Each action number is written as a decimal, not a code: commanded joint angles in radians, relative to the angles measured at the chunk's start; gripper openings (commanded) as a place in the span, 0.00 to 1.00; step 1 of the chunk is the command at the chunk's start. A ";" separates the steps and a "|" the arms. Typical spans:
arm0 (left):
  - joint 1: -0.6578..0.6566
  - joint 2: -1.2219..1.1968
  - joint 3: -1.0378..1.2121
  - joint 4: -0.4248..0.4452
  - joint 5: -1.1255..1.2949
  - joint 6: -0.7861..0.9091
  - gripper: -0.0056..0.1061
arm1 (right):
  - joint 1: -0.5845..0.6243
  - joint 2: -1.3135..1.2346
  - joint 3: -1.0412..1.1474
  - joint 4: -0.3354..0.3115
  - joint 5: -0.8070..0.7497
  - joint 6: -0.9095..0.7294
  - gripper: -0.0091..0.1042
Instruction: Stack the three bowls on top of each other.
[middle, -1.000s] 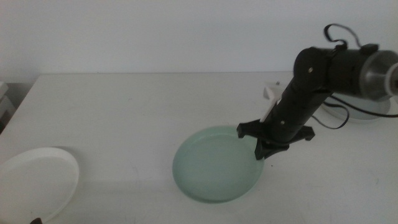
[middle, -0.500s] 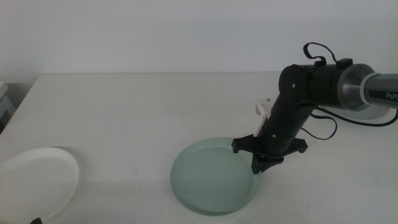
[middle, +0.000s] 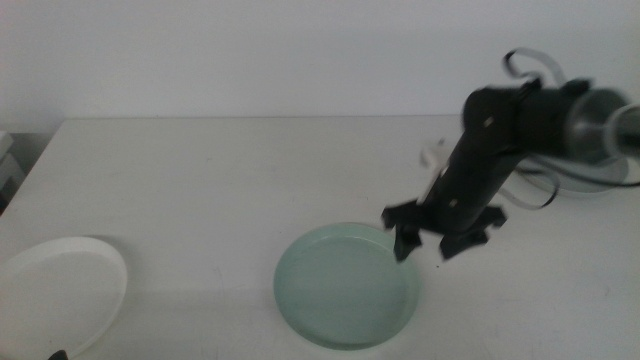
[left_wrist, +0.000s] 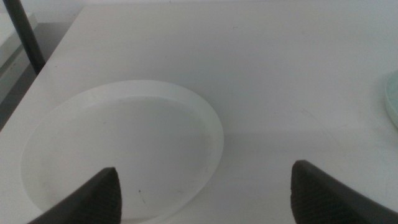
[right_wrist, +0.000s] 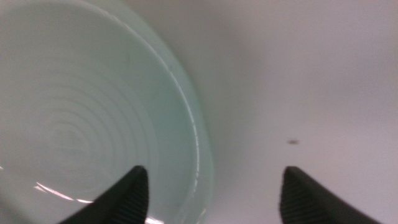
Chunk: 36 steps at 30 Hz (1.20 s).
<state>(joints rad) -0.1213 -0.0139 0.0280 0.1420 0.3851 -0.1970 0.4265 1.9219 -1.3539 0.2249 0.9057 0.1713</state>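
Jaws of the left gripper (left_wrist: 202, 186) stood spread wide with nothing between them, low at the counter's near left corner, over the white bowl (left_wrist: 118, 152). That bowl (middle: 60, 290) lay flat at the counter's (middle: 220, 180) left front edge, with nothing in it. The mint bowl (middle: 347, 285) sat flat near the middle front, well apart from the white one, and it too held nothing; fine rings showed on its inner face in the right wrist view (right_wrist: 81, 118). Just beside its right rim hung the right gripper (middle: 440, 240), blurred, jaws parted and gripping nothing, one jaw above the bowl's edge and the other above bare counter. Its dark arm (middle: 500, 140) reached in from the right. A small dark speck (right_wrist: 292, 142) lay on the counter between those jaws. At the far right, behind the arm, a grey rim (middle: 590, 188) showed, mostly hidden.
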 joint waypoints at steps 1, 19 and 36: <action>0.001 -0.013 -0.004 0.004 -0.075 -0.010 0.99 | -0.042 -0.129 -0.045 -0.044 0.014 -0.002 0.61; 0.001 -0.013 -0.004 0.004 -0.075 -0.010 0.99 | -0.604 -0.098 -0.529 -0.062 0.228 -0.141 0.60; 0.001 -0.013 -0.004 0.004 -0.075 -0.010 0.99 | -0.759 0.321 -0.951 -0.033 0.232 -0.193 0.60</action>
<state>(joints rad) -0.1213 -0.0139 0.0280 0.1420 0.3851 -0.1970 -0.3274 2.2799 -2.2517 0.1775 1.1631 -0.0100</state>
